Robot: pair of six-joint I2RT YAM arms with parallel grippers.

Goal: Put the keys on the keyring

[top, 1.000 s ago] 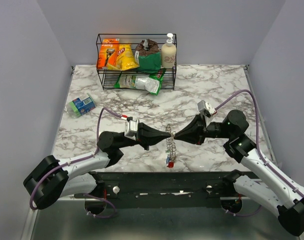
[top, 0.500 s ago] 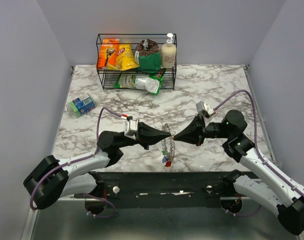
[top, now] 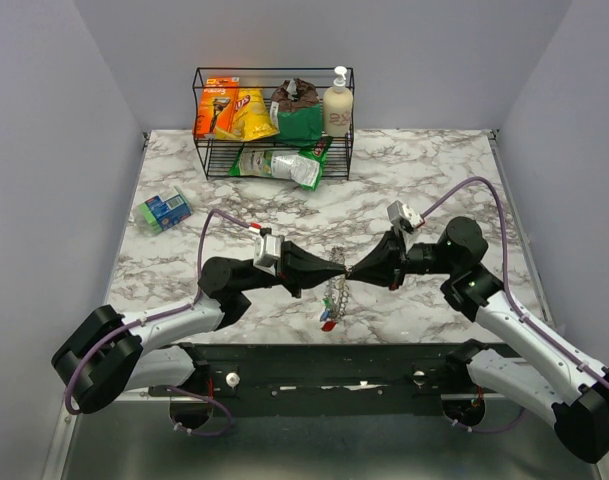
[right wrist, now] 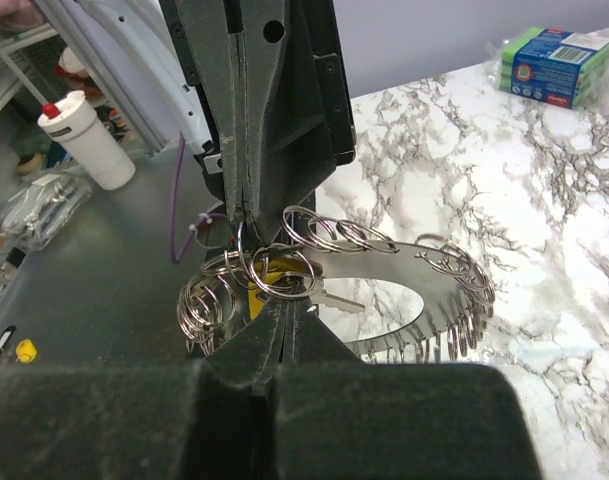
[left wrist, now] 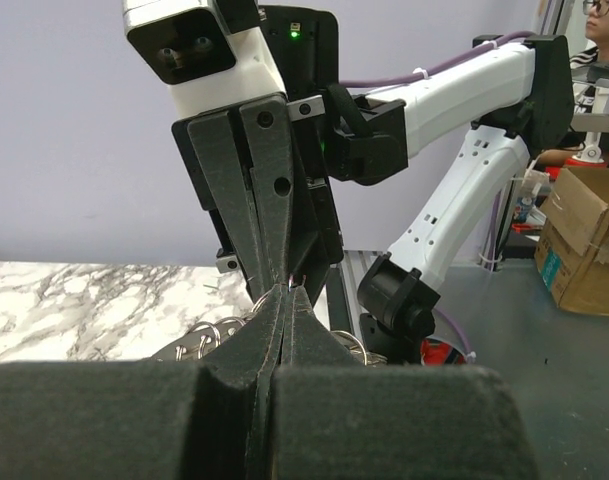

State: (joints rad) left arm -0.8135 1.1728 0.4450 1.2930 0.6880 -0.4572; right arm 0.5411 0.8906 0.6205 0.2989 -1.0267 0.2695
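**Over the near edge of the table, both grippers close on the keyring**

Between the two arms, well above the marble table (top: 434, 180), the keyring (top: 335, 290) hangs in the air, clear of the surface. The left gripper (top: 339, 267) reaches in from the left and the right gripper (top: 353, 270) from the right, so their tips meet nose to nose at the top of the ring. Both pairs of jaws are pressed fully together, and neither wrist view shows a gap between the fingers.

From the right wrist, the keyring reads as a broad silvery loop strung with many small split rings. The left gripper's tips come in from the left onto the small rings at the top of the loop. The right gripper's tips pinch in among the small rings just beside them. Each gripper has hold of the keyring there, though exactly which wire each one nips cannot be made out.

A yellow-headed key (right wrist: 272, 272) sits among those rings just past the right gripper's tips, its blade pointing right. From above, the keys (top: 327, 320) dangle in a bunch at the low end of the ring, with red, blue and green heads showing.

At the far edge stands a wire rack (top: 350, 110) holding packets and a pump bottle. A blue-green pack (top: 164, 210) lies at the left of the table, well apart from the arms.
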